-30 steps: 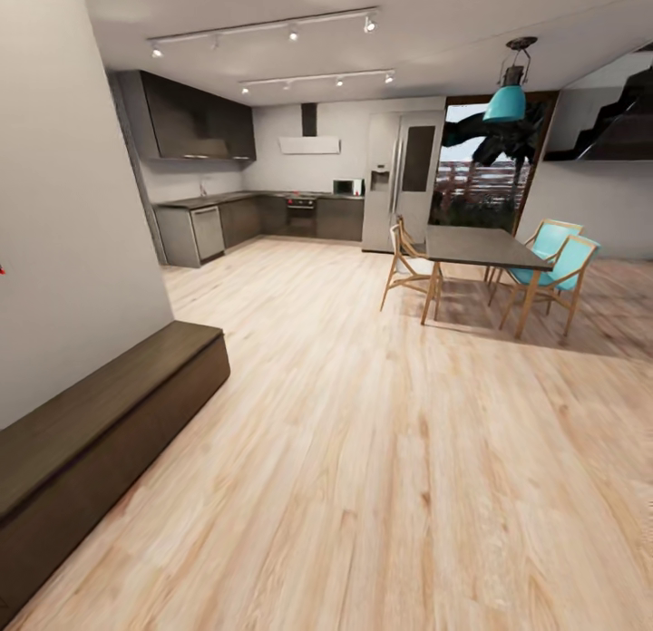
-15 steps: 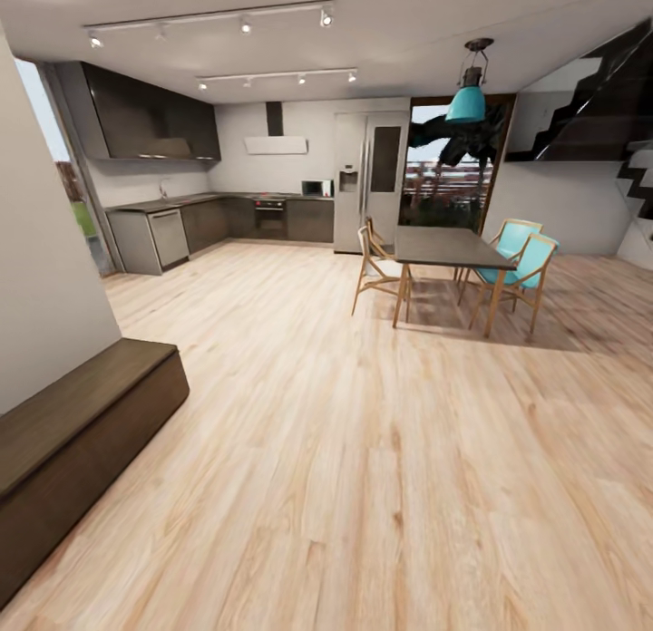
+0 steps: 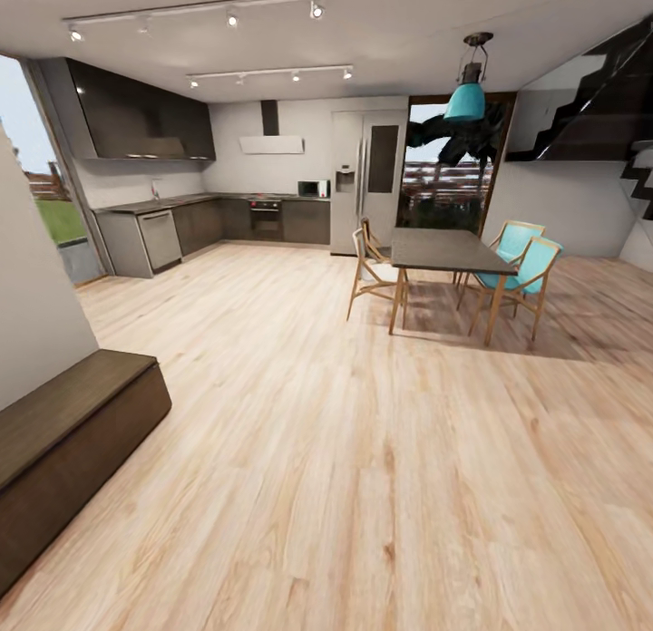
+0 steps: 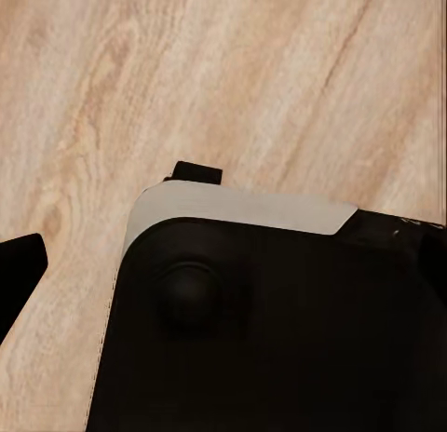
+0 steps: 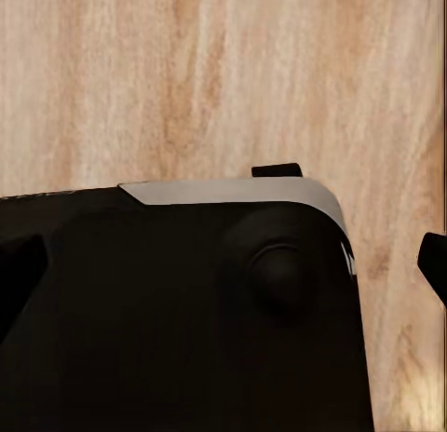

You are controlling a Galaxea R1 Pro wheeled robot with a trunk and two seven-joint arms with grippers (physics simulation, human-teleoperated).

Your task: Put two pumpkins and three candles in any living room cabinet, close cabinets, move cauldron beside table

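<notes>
Head view: dark brown cabinet [image 3: 73, 431] at lower left, fronts flush, on plank floor [image 3: 363, 486]; dining table [image 3: 444, 250] with chairs at centre right. Wrist views: robot's black base [image 4: 270, 330] over floor; finger spread cannot be told.

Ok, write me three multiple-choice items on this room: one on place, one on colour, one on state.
1. The low dark cabinet lies
A. at the left wall
B. under the stairs
C. beside the fridge

2. The pendant lamp above the dining table is
A. red
B. teal
C. white

3. The cabinet's fronts are
A. pulled open
B. missing
C. closed flush

Answers: 1 A, it runs along the left wall in the head view. 2 B, its shade is teal. 3 C, no drawer front stands out.
</notes>
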